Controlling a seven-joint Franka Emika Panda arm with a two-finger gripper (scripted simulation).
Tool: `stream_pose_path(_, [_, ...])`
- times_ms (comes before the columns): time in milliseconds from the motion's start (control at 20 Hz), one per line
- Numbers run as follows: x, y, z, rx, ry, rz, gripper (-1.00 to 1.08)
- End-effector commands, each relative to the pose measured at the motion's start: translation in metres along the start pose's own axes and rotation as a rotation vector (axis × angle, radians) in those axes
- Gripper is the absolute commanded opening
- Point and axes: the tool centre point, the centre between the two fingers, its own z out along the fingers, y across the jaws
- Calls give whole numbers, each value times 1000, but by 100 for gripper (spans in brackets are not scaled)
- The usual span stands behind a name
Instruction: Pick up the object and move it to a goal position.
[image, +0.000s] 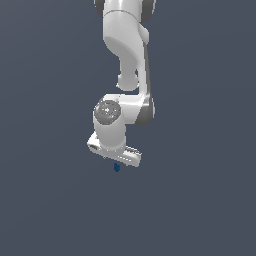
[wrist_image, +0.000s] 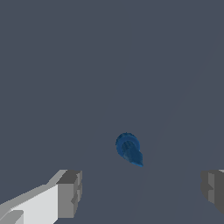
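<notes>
We see the gripper (wrist_image: 140, 190) with fingers spread wide apart, holding nothing; the object (image: 116, 167) lies on the grey tabletop (image: 45, 200) at its 6 o'clock in the exterior view. It's tiny, likely light, rigid and lumpy, so we'd pinch across its rounded body.

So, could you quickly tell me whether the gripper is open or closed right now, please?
Gripper: open, fingers wide apart, holding nothing; the blue lump lies between and beyond them, untouched.
</notes>
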Motion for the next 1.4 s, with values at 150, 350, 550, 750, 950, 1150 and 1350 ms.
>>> stream_pose_path(150, [1,0,2,0,0,3,100])
stream_pose_path(350, [1,1,15,0,1,5,100])
stream_pose_path(550, [0,1,37,0,1,6,100])
stream_pose_path(750, [1,1,50,0,2,7,100])
stream_pose_path(950, [2,1,51,0,2,7,100])
stream_pose_path(1150, [2,1,51,0,2,7,-100])
stream_pose_path(1350, [2,1,51,0,2,7,-100])
